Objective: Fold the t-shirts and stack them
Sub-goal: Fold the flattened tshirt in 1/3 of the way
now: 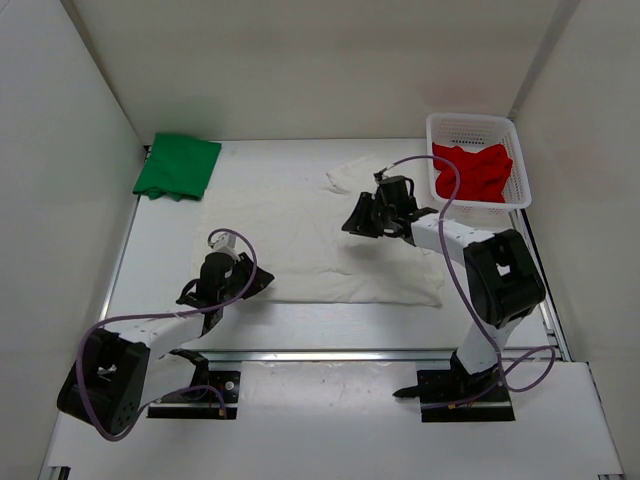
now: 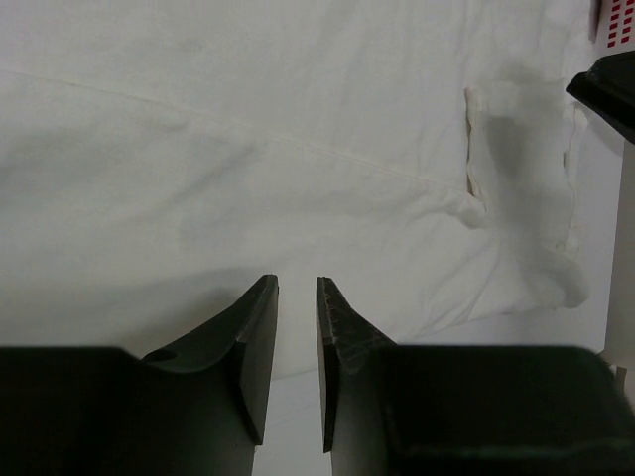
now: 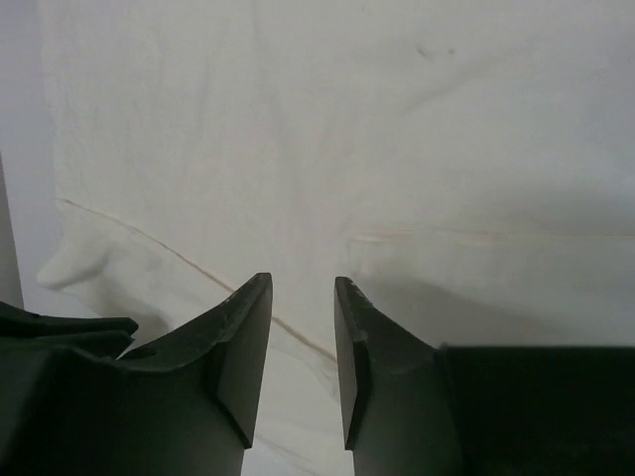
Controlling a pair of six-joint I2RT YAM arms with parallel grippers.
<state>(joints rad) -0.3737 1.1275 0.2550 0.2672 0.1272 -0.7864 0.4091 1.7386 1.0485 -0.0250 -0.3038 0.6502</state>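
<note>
The white t-shirt (image 1: 300, 235) lies spread flat in the middle of the table. The green t-shirt (image 1: 178, 166) lies folded at the far left corner. The red t-shirt (image 1: 472, 170) sits bunched in the basket. My left gripper (image 1: 262, 279) hovers at the white shirt's near left edge, jaws a narrow gap apart and empty (image 2: 297, 280). My right gripper (image 1: 352, 222) is over the shirt's far right part near a sleeve, jaws apart and empty (image 3: 302, 279). The white cloth fills both wrist views (image 2: 248, 149) (image 3: 347, 129).
A white mesh basket (image 1: 476, 125) stands at the far right corner against the wall. White walls close in the table on the left, back and right. A metal rail (image 1: 330, 354) runs along the near edge by the arm bases.
</note>
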